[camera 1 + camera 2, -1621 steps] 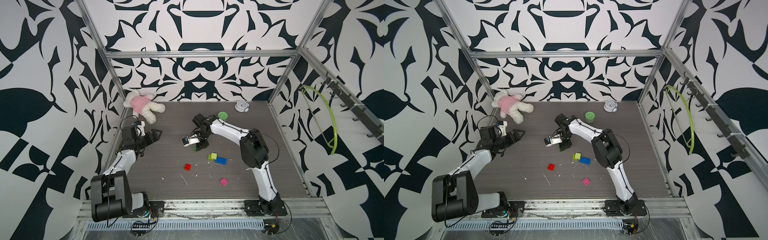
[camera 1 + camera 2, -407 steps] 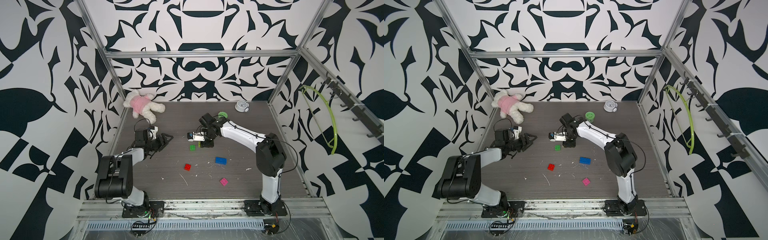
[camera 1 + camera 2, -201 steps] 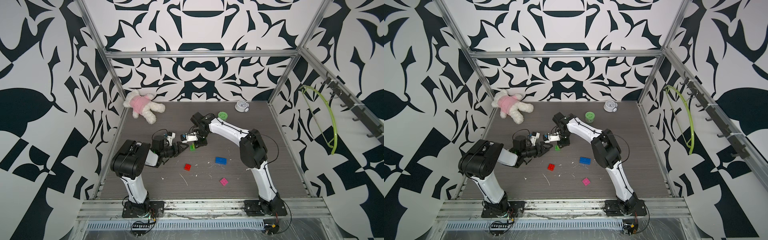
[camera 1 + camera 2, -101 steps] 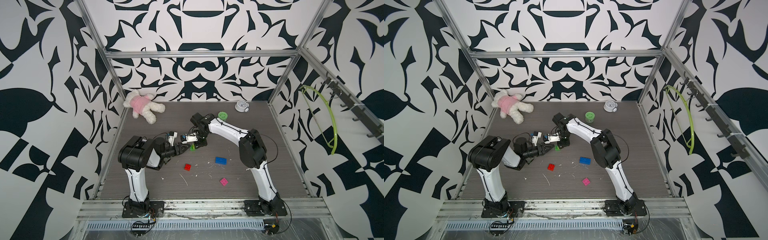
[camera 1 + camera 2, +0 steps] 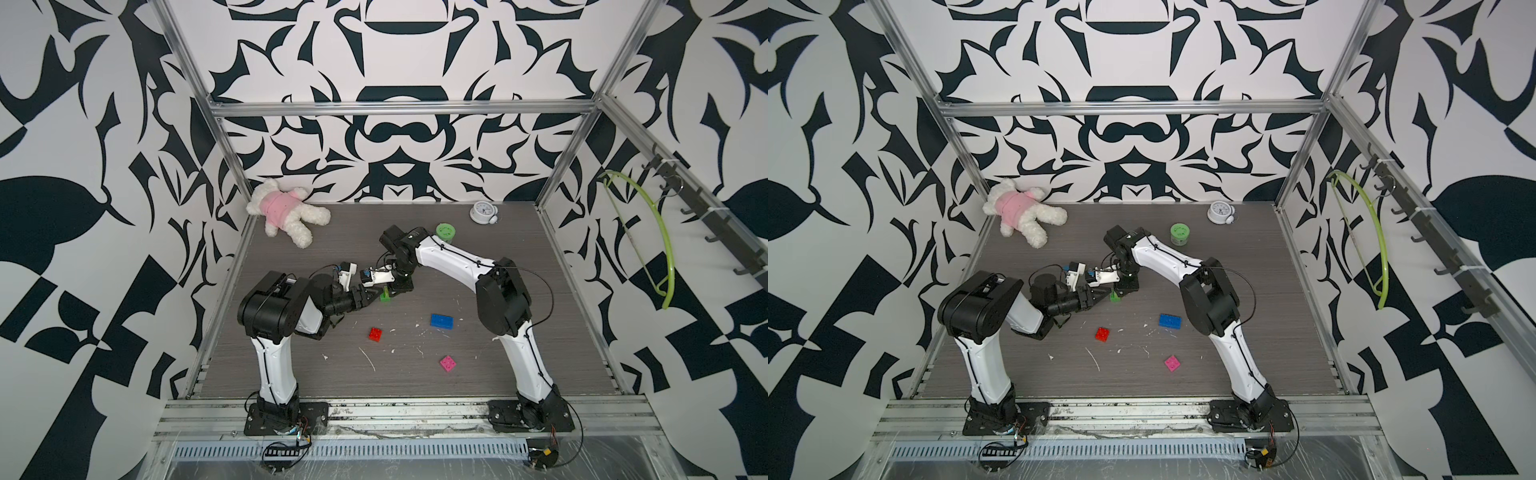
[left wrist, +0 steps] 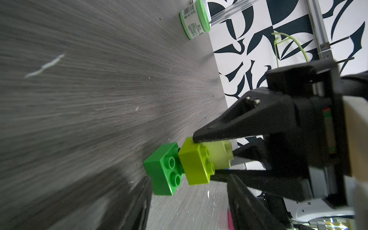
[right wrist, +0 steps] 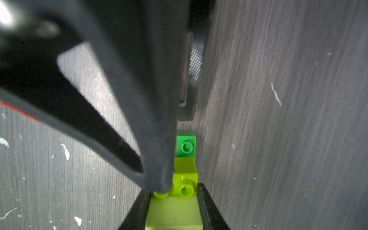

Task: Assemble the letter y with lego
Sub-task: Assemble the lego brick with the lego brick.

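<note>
Of the letter y, only a stepped stack of lego shows. It has a green brick (image 6: 162,171) lowest, a lime brick (image 6: 196,166) on it, and a second lime brick (image 7: 173,214) on top. My right gripper (image 7: 173,197) reaches down and is shut on the top lime brick. My left gripper (image 6: 188,177) comes in low from the left with its jaws apart. One fingertip (image 7: 159,184) touches the lower lime brick's studs and the other lies by the green brick's base. I cannot tell whether they pinch. Red (image 5: 375,334), blue (image 5: 441,321) and pink (image 5: 448,363) bricks lie loose nearer the front.
A plush toy (image 5: 286,216) lies at the back left. A round green tub (image 5: 446,231) and a small clock (image 5: 482,212) stand at the back right. White scraps dot the dark table (image 5: 540,332). A lime hanger (image 5: 660,257) hangs on the right wall.
My left arm has swung in from the left to the stack, and its jaws have narrowed a little. My right gripper has fetched the lime bricks from beside the blue one and now holds them on the green brick.
</note>
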{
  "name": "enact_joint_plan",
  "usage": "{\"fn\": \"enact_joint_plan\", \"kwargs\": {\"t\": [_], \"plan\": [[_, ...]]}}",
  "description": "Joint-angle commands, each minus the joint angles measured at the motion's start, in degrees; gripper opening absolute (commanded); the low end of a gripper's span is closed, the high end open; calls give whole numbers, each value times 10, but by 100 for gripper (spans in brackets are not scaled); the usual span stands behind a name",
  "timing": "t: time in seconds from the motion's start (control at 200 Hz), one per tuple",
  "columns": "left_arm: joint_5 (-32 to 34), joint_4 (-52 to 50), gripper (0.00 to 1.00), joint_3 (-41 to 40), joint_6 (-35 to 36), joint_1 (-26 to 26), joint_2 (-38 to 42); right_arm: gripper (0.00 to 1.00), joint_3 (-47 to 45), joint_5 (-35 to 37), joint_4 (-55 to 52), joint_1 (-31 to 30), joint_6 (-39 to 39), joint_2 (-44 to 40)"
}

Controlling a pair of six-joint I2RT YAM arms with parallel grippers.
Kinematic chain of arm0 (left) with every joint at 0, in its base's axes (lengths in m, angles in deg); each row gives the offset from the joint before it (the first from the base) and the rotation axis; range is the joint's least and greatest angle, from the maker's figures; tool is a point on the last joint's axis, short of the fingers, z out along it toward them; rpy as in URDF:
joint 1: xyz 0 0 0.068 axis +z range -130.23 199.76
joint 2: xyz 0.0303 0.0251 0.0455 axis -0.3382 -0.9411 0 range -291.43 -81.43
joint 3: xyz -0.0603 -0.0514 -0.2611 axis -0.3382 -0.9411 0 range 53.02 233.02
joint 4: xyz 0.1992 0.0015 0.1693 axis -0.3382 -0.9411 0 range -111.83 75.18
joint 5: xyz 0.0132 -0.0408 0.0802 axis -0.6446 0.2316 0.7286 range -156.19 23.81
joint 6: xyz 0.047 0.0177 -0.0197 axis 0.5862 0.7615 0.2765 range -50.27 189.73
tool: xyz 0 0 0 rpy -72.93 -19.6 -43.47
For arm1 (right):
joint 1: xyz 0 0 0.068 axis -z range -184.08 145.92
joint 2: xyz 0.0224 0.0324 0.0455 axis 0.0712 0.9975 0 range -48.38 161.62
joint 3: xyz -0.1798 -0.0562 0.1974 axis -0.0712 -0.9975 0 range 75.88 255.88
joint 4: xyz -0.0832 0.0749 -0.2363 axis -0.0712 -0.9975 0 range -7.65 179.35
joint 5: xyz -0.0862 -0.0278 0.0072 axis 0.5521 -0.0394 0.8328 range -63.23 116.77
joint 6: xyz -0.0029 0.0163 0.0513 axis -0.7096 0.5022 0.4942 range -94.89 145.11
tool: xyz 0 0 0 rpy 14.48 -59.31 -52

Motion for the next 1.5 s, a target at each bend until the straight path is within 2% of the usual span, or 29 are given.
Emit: {"fn": "enact_joint_plan", "kwargs": {"t": [0.0, 0.645, 0.925, 1.495], "plan": [[35, -108, 65, -7, 7, -7, -31, 33, 19, 1, -15, -4, -2, -5], [73, -197, 62, 9, 52, -29, -22, 33, 23, 6, -19, -9, 0, 6], [91, -242, 57, 14, 73, -29, -16, 33, 22, 13, -23, -11, -3, 9], [87, -255, 55, 19, 73, -38, -13, 33, 22, 30, -32, -19, 36, 17]]}}
